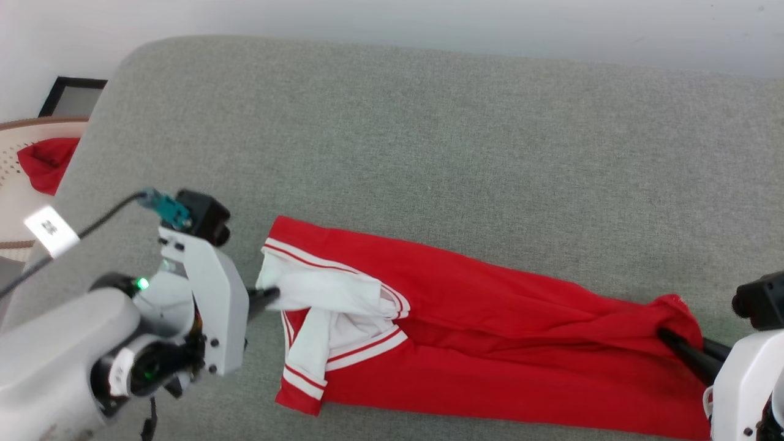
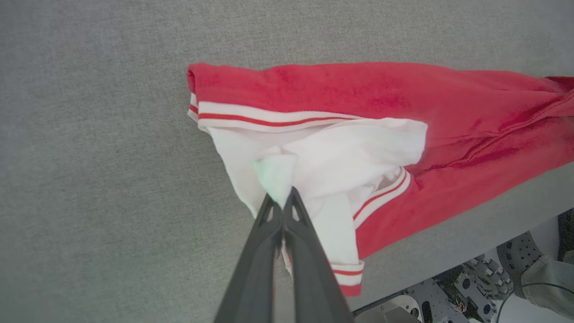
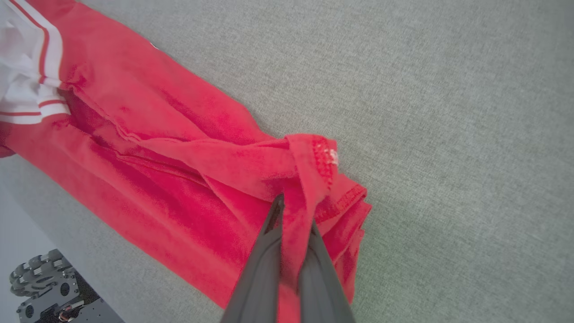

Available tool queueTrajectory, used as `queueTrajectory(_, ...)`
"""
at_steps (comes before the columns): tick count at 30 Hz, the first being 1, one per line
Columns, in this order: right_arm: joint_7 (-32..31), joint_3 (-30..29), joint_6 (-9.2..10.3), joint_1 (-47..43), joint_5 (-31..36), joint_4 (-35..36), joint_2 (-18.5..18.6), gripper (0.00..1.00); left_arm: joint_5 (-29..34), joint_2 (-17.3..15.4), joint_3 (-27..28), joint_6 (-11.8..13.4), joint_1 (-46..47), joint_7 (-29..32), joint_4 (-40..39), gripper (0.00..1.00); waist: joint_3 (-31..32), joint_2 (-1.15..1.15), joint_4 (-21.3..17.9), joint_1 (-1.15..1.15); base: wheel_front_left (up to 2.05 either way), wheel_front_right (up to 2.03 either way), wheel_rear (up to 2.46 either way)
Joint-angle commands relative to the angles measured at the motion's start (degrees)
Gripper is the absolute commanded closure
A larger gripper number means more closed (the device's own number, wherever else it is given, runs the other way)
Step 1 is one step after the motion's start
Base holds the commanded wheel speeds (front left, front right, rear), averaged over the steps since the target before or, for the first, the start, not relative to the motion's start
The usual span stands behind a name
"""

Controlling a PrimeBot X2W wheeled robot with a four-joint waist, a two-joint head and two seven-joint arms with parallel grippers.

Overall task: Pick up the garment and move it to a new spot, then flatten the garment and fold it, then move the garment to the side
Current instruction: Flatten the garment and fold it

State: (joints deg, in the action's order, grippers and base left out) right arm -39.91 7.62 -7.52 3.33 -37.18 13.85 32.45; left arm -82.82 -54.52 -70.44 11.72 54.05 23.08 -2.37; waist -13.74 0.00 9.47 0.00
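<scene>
Both ends gripped: left fingers (image 2: 264, 237) shut on white sleeve, lower left; right fingers (image 3: 264, 260) shut on red hem, lower right. Garment (image 1: 490, 343) stretched between them, lower centre, on grey cushion (image 1: 429, 153). Small red cloth (image 1: 46, 162) far upper left.

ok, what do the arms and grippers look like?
The left arm has a pale grey shell, a green light and a white bracket with a black camera block, teal plug and dark cable with a white printed tag. The left gripper has two long slim dark fingers. The right arm is white with another black camera; the right gripper matches.
</scene>
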Motion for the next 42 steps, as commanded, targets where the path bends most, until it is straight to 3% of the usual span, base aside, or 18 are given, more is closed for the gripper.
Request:
queueTrajectory(1, -0.6, -0.4, 0.06, -0.9, 0.5, 0.3, -0.5, 1.0, -0.6, -0.2, -0.2, 0.5, -1.6, -0.1, -0.7, 1.0, 0.2, 0.0, -0.1, 0.0, 0.0, 0.0, 0.0)
queueTrajectory(4, -1.0, -0.2, 0.06, -1.6, 0.5, 0.1, -0.8, 0.97, -1.6, 0.5, -0.7, 0.7, -3.4, 0.3, -1.1, 1.0, 0.6, 0.0, -0.2, 0.0, 0.0, 0.0, 0.0)
queueTrajectory(6, -1.6, -0.1, 0.06, -2.0, 0.7, -0.2, -1.1, 0.85, -1.6, 1.0, -0.8, 0.4, -4.2, 0.2, -1.0, 1.0, 1.0, 0.0, -0.2, 0.0, 0.0, 0.0, 0.0)
queueTrajectory(7, -1.8, -0.2, 0.06, -2.0, 0.7, -0.2, -1.3, 0.64, -2.2, 1.1, -0.8, 0.3, -4.8, 0.1, -1.0, 1.0, 1.2, 0.0, -0.3, 0.0, 0.0, 0.0, 0.0)
queueTrajectory(8, -2.1, -0.3, 0.06, -2.1, 0.7, -0.3, -1.4, 0.59, -2.4, 1.1, -0.8, 0.2, -5.1, 0.0, -0.9, 1.0, 1.4, 0.0, -0.3, 0.0, 0.0, 0.0, 0.0)
queueTrajectory(9, -2.5, -0.3, 0.06, -2.5, 0.8, -0.4, -1.6, 0.54, -2.1, 1.0, -0.8, 0.3, -5.2, -0.3, -0.9, 0.84, 1.7, 0.0, -0.4, 0.0, 0.0, 0.0, 0.0)
queueTrajectory(10, -2.9, -0.5, 0.06, -2.9, 0.9, -0.5, -1.8, 0.33, -1.9, 0.8, -0.9, 0.4, -5.5, -0.4, -0.9, 0.66, 1.9, 0.0, -0.4, 0.0, 0.0, 0.0, 0.0)
queueTrajectory(11, -3.1, -0.6, 0.06, -3.1, 1.0, -0.5, -1.9, 0.0, -2.0, 0.6, -1.0, 0.5, -5.9, -0.4, -0.8, 0.59, 2.2, 0.0, -0.4, 0.0, 0.0, 0.0, 0.0)
queueTrajectory(12, -3.4, -0.8, 0.06, -3.1, 1.0, -0.4, -2.1, 0.0, -2.2, 0.3, -1.0, 0.4, -6.2, -0.5, -0.9, 0.5, 2.5, 0.0, -0.5, 0.0, 0.0, 0.0, 0.0)
queueTrajectory(13, -3.5, -1.1, 0.06, -3.1, 1.0, -0.1, -2.3, 0.0, -2.3, 0.1, -0.7, 0.2, -6.3, -1.0, -1.1, 0.2, 2.7, 0.0, -0.5, 0.0, 0.0, 0.0, 0.0)
queueTrajectory(14, -3.8, -1.2, 0.06, -3.4, 0.9, 0.0, -2.5, 0.0, -2.5, -0.1, -0.3, 0.2, -6.3, -1.5, -1.3, 0.0, 3.0, 0.0, -0.6, 0.0, 0.0, 0.0, 0.0)
queueTrajectory(30, -2.4, -5.0, 0.06, -5.3, 1.9, 4.3, -6.9, 0.0, -0.8, -2.0, 2.0, -1.2, -8.9, -10.0, -3.8, 0.0, 5.8, 0.0, -1.1, 0.0, 0.0, 0.0, 0.0)
queueTrajectory(42, 2.8, -10.3, 0.06, -9.2, 4.3, 3.3, -11.7, 0.0, 1.6, -1.9, 6.2, -1.0, -15.1, -29.0, -2.4, 0.0, 9.1, 0.0, -0.5, 0.0, 0.0, 0.0, 0.0)
